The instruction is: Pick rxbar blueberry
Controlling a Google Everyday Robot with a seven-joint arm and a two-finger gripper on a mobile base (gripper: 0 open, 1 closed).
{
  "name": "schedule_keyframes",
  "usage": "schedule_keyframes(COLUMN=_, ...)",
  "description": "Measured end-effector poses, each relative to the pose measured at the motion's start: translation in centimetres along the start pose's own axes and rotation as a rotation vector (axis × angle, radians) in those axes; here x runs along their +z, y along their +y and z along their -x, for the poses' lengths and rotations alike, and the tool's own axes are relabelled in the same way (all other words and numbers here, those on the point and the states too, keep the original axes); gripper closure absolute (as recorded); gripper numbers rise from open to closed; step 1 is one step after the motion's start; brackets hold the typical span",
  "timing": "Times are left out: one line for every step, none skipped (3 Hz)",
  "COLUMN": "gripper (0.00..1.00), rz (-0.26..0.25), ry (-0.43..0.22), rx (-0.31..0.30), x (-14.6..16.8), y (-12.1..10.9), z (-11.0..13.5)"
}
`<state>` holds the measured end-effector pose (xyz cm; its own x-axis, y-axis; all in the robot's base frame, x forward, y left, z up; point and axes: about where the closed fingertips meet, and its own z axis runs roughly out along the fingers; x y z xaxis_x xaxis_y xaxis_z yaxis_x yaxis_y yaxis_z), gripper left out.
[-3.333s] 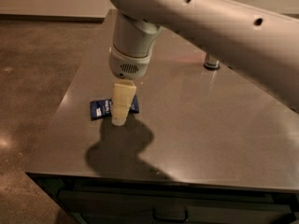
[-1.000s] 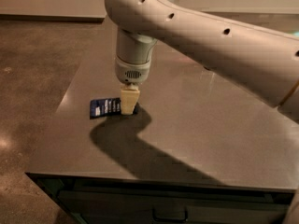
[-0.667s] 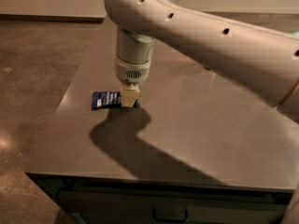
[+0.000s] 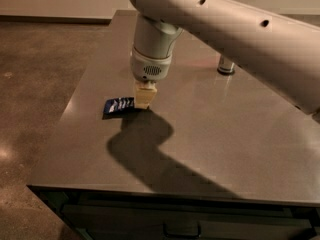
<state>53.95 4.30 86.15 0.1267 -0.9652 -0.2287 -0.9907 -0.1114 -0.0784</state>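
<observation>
The dark blue snack bar [image 4: 118, 106] lies on the grey table [image 4: 215, 144], towards its left edge. The gripper [image 4: 145, 99] points straight down from the big white arm [image 4: 225, 29], right at the bar's right end. It is shut, but from here I cannot tell whether it has hold of the bar. A small round post [image 4: 226, 65] stands further back

rxbar blueberry [image 4: 118, 105] | dark blue (white lettering) | flat on table [image 4: 225, 134] | gripper [image 4: 143, 103] seemingly at end
</observation>
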Motion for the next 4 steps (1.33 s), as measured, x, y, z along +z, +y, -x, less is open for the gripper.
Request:
schedule_keyframes(gripper=1.00, rz=0.008, ry=-0.049, rx=-0.023, x=-2.6, y=0.4, z=0.1)
schedule_keyframes(gripper=1.00, rz=0.003, ry=-0.096, rx=-0.056, x=-5.5, y=0.7, z=0.3)
schedule_keyframes(gripper=0.84, rz=0.000, ry=-0.129, rx=-0.069, x=-7.4, y=0.9, z=0.3)
schedule_keyframes(gripper=0.61, rz=-0.008, ry=-0.133, rx=-0.070, x=-7.4, y=0.8, z=0.6)
